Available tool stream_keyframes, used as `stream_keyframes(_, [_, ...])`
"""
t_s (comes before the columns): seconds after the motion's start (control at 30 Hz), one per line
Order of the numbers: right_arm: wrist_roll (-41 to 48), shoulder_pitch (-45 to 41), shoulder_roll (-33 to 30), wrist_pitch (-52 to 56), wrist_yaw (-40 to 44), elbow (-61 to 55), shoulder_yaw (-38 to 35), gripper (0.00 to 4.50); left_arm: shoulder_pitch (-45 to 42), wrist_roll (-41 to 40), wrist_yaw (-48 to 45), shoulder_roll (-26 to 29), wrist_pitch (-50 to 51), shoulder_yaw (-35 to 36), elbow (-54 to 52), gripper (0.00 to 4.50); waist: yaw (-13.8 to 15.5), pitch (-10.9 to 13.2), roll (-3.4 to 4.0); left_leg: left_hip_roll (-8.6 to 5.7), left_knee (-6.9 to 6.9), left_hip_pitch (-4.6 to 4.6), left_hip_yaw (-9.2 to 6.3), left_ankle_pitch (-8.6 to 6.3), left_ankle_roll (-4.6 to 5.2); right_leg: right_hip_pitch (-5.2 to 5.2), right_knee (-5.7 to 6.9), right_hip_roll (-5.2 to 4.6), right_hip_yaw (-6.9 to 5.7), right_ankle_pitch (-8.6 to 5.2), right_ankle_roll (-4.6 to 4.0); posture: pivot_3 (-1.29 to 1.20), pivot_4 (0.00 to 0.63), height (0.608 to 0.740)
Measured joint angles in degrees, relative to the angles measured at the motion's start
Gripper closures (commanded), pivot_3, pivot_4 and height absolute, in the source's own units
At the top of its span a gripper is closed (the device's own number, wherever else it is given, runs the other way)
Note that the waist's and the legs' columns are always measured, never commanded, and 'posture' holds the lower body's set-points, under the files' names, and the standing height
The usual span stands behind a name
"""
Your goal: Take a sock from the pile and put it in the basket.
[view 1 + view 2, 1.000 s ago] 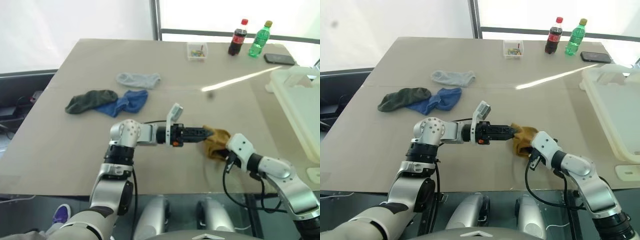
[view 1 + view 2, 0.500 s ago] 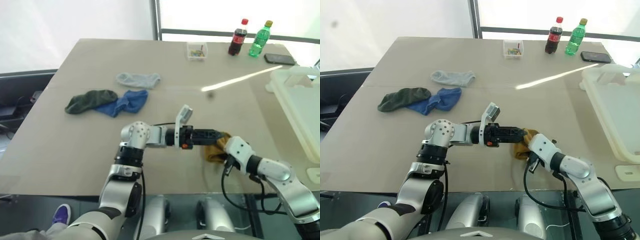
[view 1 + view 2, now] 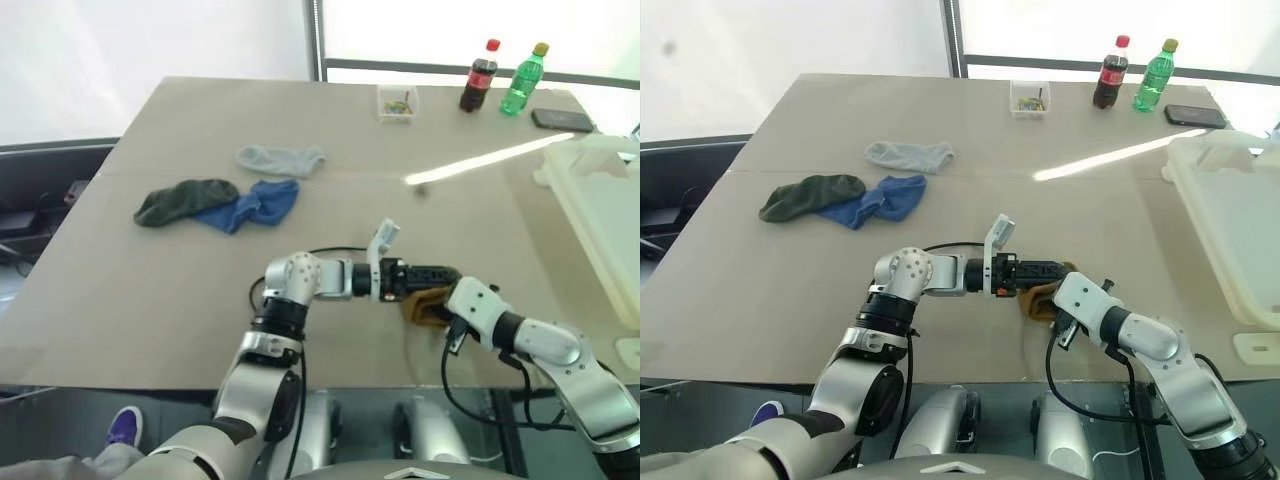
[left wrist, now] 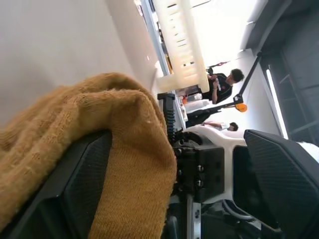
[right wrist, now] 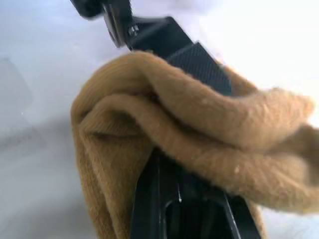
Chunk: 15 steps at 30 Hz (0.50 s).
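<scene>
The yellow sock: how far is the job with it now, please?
Done: the yellow sock is off the pile. In hand: the right tool is shut on it near the table's front edge, and the open left tool has one finger in its folds. Left: putting it in the white basket at the right.

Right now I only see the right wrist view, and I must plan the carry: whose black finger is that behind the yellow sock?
Observer: That is the left gripper, reaching in from the left, jaws wide open, with the sock draped over one finger.
Operator: Where is the basket?
Observer: The basket stands at the table's right edge, apart from the sock.
Operator: What is left in the pile?
Observer: The pile holds a grey, a dark green and a blue sock, far to the left.
</scene>
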Motion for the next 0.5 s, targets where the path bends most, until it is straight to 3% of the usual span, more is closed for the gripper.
stream_keyframes(0.3, [2.1,4.4,1.8,1.5,-1.8,-2.8,-3.7,4.46,0.5,0.8,-1.2,0.0,-2.1,-2.4,-0.1,0.00,0.9,0.0,-0.01,0.00,0.01,-0.02,-0.04,0.00,0.00,0.00,-0.02,-0.06,0.01,0.00,0.00,0.00,0.150,0.729])
stream_keyframes(0.5, [16.1,10.0,3.7,6.8,0.1,-12.5,-15.8,4.46,0.6,1.5,-3.1,0.8,-4.0,-4.7,-0.4,0.00,1.2,0.0,0.02,0.01,0.03,-0.11,-0.11,-0.01,0.02,0.00,-0.04,-0.06,0.02,0.00,0.00,0.00,0.150,0.729])
